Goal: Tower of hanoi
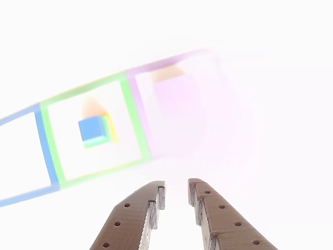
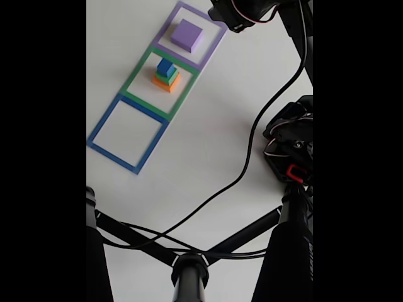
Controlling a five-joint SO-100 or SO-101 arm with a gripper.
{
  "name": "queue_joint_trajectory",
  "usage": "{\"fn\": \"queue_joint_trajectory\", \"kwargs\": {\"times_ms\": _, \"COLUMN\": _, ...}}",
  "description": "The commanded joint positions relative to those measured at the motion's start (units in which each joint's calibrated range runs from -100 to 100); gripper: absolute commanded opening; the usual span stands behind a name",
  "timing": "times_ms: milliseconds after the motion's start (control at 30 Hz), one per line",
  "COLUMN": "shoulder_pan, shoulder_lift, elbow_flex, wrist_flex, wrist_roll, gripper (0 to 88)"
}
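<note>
The tower of hanoi blocks sit in two places. In the fixed view a small blue cube [image 2: 165,66] tops a green cube [image 2: 168,76] on an orange cube [image 2: 165,84], stacked inside the green outline [image 2: 138,70]. The pale-purple slab [image 2: 187,34] lies alone inside the purple outline [image 2: 168,23]. The other view is badly washed out. There the blue cube [image 1: 92,129] shows left of centre and the purple slab [image 1: 177,99] is a faint patch. My gripper [image 1: 177,188] enters from the bottom edge, open, with nothing between its brown fingers [image 1: 140,213], and hangs short of the slab.
A blue outline [image 2: 104,120] nearest the camera holds nothing. A black cable [image 2: 252,157] loops across the white table to the arm's base [image 2: 293,145] on the right. Black stand bars [image 2: 189,270] cross the bottom of the fixed view.
</note>
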Motion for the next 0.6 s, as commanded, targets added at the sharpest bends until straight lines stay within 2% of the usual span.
{"fn": "queue_joint_trajectory", "kwargs": {"times_ms": 0, "shoulder_pan": 2.64, "shoulder_lift": -0.36, "elbow_flex": -9.03, "wrist_flex": 3.69, "wrist_roll": 0.00, "gripper": 0.4}}
{"fn": "queue_joint_trajectory", "kwargs": {"times_ms": 200, "shoulder_pan": 6.76, "shoulder_lift": -1.33, "elbow_flex": -8.94, "wrist_flex": 3.69, "wrist_roll": 0.00, "gripper": 2.1}}
{"fn": "queue_joint_trajectory", "kwargs": {"times_ms": 333, "shoulder_pan": 9.44, "shoulder_lift": -3.35, "elbow_flex": -3.58, "wrist_flex": 1.59, "wrist_roll": 0.00, "gripper": 9.7}}
{"fn": "queue_joint_trajectory", "kwargs": {"times_ms": 433, "shoulder_pan": 11.84, "shoulder_lift": -7.55, "elbow_flex": 8.15, "wrist_flex": -5.70, "wrist_roll": 0.00, "gripper": 18.8}}
{"fn": "queue_joint_trajectory", "kwargs": {"times_ms": 567, "shoulder_pan": 15.20, "shoulder_lift": -15.06, "elbow_flex": 30.51, "wrist_flex": -23.52, "wrist_roll": 0.00, "gripper": 28.6}}
